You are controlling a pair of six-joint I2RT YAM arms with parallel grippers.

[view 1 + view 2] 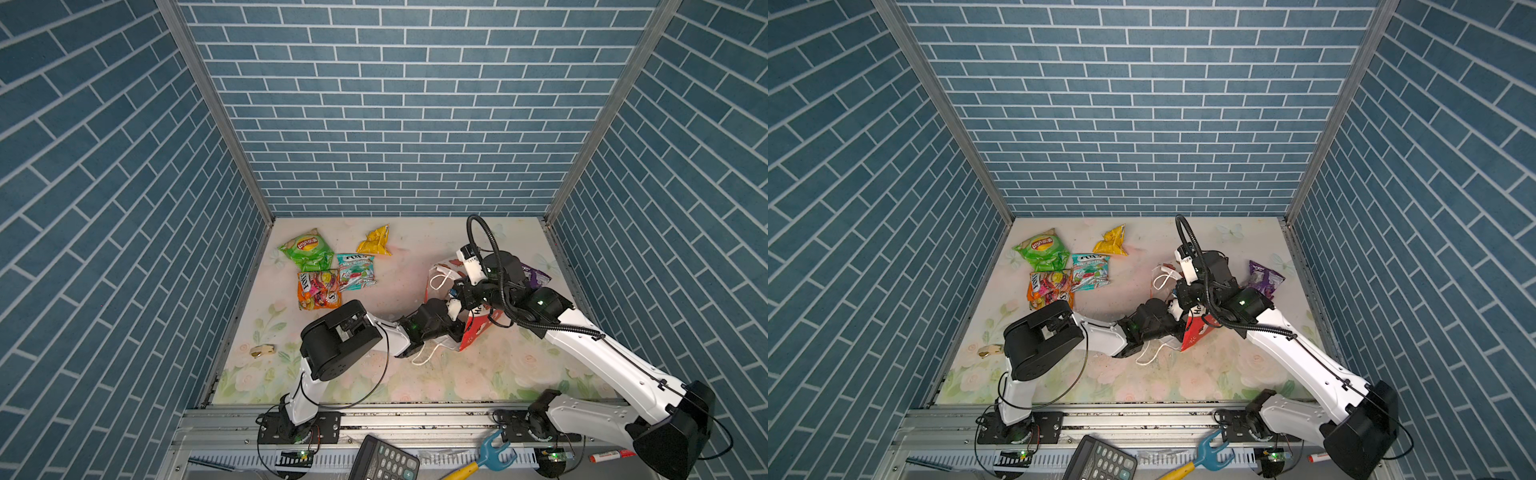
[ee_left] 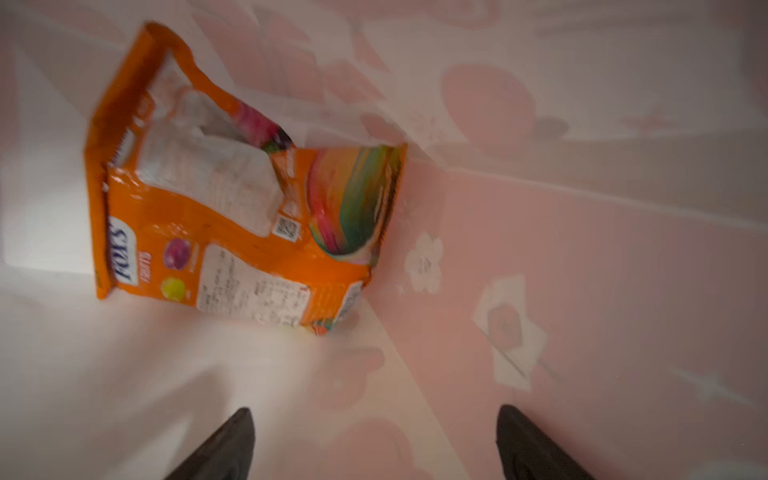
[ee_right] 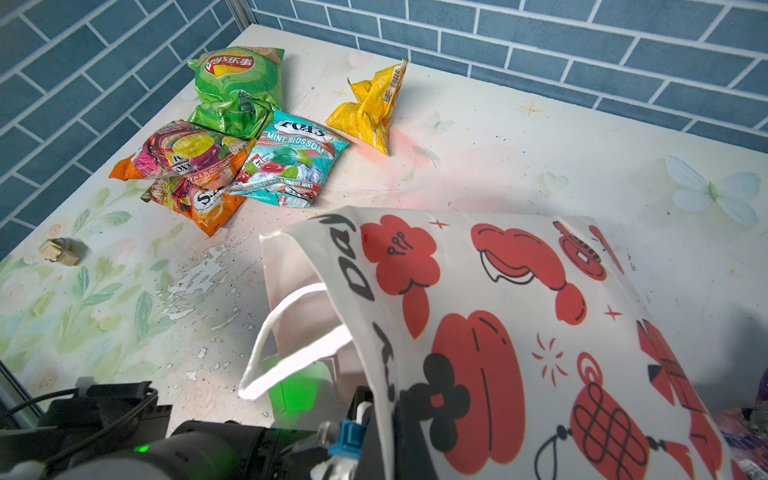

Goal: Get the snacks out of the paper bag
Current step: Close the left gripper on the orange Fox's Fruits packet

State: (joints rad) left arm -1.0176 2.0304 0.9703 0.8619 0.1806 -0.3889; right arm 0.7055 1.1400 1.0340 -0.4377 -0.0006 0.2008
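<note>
Orange Fox's packet [image 2: 232, 199] is seen lying crumpled at the inner end of the paper bag [image 3: 498, 311], back label up, wedged against a bottom fold. It is not yet touched. The left gripper [image 2: 374, 440] is set inside the bag, jaws spread wide and empty. The packet is ahead of them and off to one side of their line.

Step judged: reach and pinch of this packet. The jaws are best steered toward its nearer free edge or a raised crumple, so that only foil is caught and not the paper wall beneath. Closing is best held back until a fold sits between the tips. A flat press would likely push the slick foil deeper.

The bag is laid on its side on the desk [image 1: 415, 374]. The right gripper [image 1: 461, 291] is clenched at the upper panel. The mouth is propped open, so a pinch on the paper is judged, though the contact itself is hidden. A firm hold there is needed during withdrawal, or the bag may be dragged along.

Already out, grouped at the desk's far left in both top views:
- green chips [image 1: 306, 249]
- teal mint bag [image 1: 356, 272]
- yellow packet [image 1: 376, 241]
- orange candy [image 1: 318, 291]

A purple packet [image 1: 538, 276] is seen just beside the bag.
</note>
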